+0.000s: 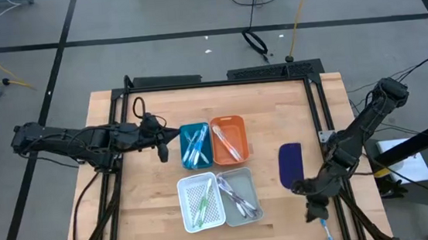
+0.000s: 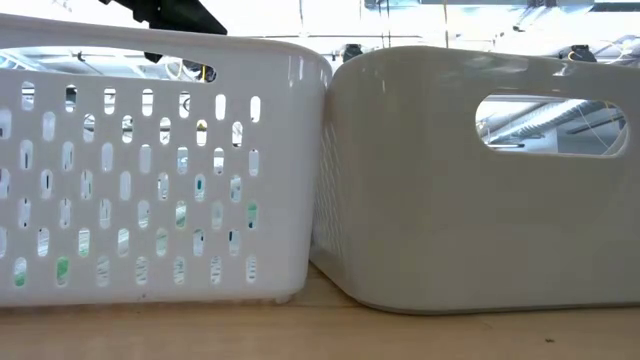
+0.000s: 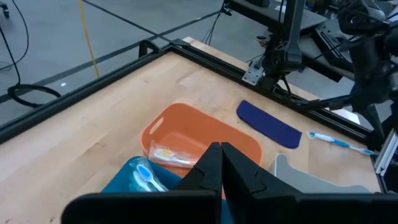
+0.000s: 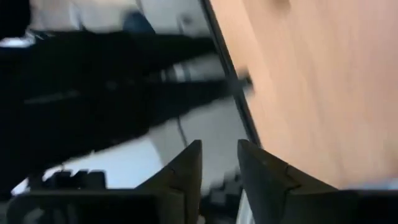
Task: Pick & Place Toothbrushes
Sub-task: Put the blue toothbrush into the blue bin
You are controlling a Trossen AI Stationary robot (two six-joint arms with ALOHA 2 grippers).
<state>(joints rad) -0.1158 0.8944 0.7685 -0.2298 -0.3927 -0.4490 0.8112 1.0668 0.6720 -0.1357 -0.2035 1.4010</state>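
White perforated tray (image 2: 150,170) closest. Right gripper (image 1: 318,218) at counter (image 1: 137,212) edge, fingers part-open, over stray blue toothbrush (image 3: 339,142); grasp unclear. Left gripper (image 1: 162,151) fingers shut, empty, beside blue tray (image 1: 194,145). Next: secure brush, carry to tray.

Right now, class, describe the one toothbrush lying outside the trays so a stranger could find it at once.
Start at the wooden table and go to its near right corner, past the dark blue pad. There, by the right hand, a lone light blue toothbrush lies by the frame edge; every other brush sits inside a tray.
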